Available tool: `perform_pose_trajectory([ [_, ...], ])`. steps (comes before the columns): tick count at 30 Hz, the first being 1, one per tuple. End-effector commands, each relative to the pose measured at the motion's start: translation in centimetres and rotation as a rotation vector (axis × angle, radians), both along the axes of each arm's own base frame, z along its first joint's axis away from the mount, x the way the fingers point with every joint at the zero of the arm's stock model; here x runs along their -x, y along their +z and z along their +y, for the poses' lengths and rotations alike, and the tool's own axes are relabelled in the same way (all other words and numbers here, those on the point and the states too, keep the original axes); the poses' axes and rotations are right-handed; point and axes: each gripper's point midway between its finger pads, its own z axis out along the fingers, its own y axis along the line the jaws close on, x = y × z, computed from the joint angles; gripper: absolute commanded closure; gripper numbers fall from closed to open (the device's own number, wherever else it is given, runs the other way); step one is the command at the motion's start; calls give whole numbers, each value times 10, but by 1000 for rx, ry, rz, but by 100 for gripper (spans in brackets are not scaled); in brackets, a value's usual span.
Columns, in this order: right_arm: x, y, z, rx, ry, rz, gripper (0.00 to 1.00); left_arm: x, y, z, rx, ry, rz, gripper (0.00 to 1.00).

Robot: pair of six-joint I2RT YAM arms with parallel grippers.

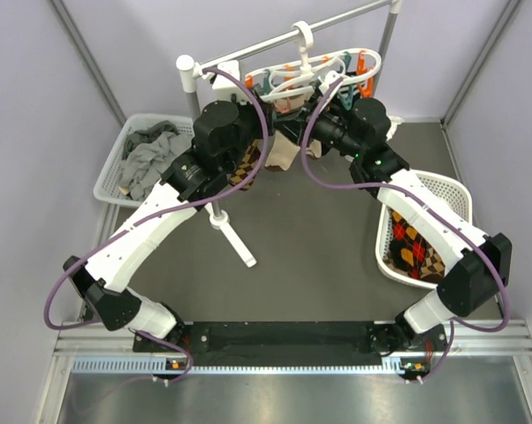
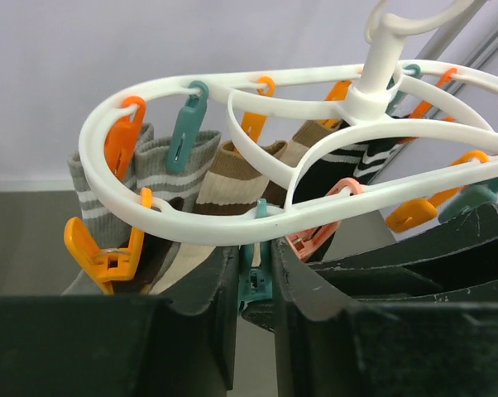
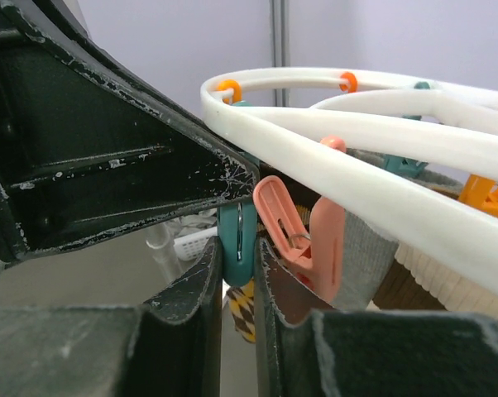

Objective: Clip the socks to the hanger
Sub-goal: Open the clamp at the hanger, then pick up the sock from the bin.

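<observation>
Overhead, the hanger [image 1: 315, 66] hangs by its hook from the rail stand [image 1: 248, 49]. Both arms reach up to its near rim, one from each side.

Left gripper [image 2: 256, 256]: fingers clenched on a teal clip [image 2: 256, 279] that hangs just under the hanger's near rim [image 2: 191, 227]. A pink clip [image 2: 319, 236] is just beside it.

Right gripper [image 3: 237, 256]: fingers pinched onto a teal clip [image 3: 237, 236] under the hanger rim [image 3: 381, 190], with a pink clip [image 3: 303, 240] touching close beside it. It looks like the same clip, though I cannot say for certain. A scrap of argyle sock [image 3: 245, 310] shows directly below this clip, between the fingers. I cannot tell whether the clip bites it.

Already on the hanger: a row of striped cuffs, grey [image 2: 162, 165], brown [image 2: 224, 178] and black [image 2: 356, 157], hangs from the far-side clips inside the ring. An orange clip [image 2: 104, 252] hangs empty at the hanger's left end.

More socks [image 1: 418, 252] lie in a white basket [image 1: 460, 190] well right of and below the hanger. A second basket [image 1: 111, 168], left of the hanger, holds plain grey socks [image 1: 147, 159].
</observation>
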Motion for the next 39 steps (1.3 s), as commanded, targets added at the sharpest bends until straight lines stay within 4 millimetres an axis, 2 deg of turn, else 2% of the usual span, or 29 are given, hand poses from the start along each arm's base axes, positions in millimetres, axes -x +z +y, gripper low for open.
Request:
perform_pose_trajectory([
  [1,22,30,-3,-17,25,-60,80,4,27,3,32,-6,-73,81],
  [2,21,30,-5,-16,10,-55,74,4,25,4,24,-3,-74,82],
  [3,23,31,-8,-17,0,-50,63,4,22,4,15,-1,-73,82],
  [5,22,24,-19,4,-61,0,52,5,24,7,15,6,-91,83],
  [6,27,28,-26,3,-80,3,46,4,20,7,8,5,-89,83],
  [7,29,26,-31,13,-99,15,43,6,24,7,14,4,-102,83],
  [9,29,8,-46,64,-175,90,38,5,20,7,5,2,-101,83],
  [10,31,9,-60,71,-238,104,36,5,22,9,6,5,-111,83],
  [11,33,-9,-69,119,-272,161,33,5,20,9,5,6,-110,83],
  [12,35,-22,-77,150,-305,202,32,6,19,8,3,3,-112,83],
  [13,39,-26,-89,168,-344,224,32,6,19,10,2,7,-118,83],
  [15,41,-64,-118,260,-456,338,32,6,18,11,3,14,-123,83],
  [17,46,-81,-146,292,-549,400,32,6,15,12,0,12,-124,83],
  [18,47,-105,-167,327,-619,476,32,8,16,12,3,11,-129,83],
  [21,51,-138,-217,376,-802,578,32,8,16,13,1,8,-132,83],
  [23,52,-158,-245,396,-901,632,32,9,17,12,2,6,-134,83],
  [24,48,-165,-267,373,-981,674,32,10,19,12,8,0,-139,83],
  [26,44,-180,-291,343,-1053,737,33,10,21,11,16,-7,-143,83],
  [27,40,-188,-301,325,-1085,775,33,10,21,9,15,-11,-142,83],
  [28,33,-190,-322,284,-1144,791,34,11,21,8,17,-14,-143,83],
  [30,22,-204,-338,274,-1179,835,34,11,22,8,24,-16,-142,83],
  [32,11,-210,-365,254,-1242,855,34,11,23,8,28,-18,-143,83],
  [33,5,-226,-373,271,-1254,898,34,11,23,8,26,-18,-143,83],
  [34,2,-232,-387,253,-1265,925,34,11,22,9,28,-17,-141,83],
  [36,-7,-246,-400,244,-1266,959,37,11,23,10,29,-12,-143,83],
  [37,-11,-263,-401,231,-1223,1014,40,12,24,11,31,-10,-144,83],
  [38,-13,-273,-416,207,-1245,1037,41,12,24,11,32,-10,-145,83],
  [39,-14,-280,-422,197,-1249,1055,42,12,24,11,33,-9,-143,83],
])
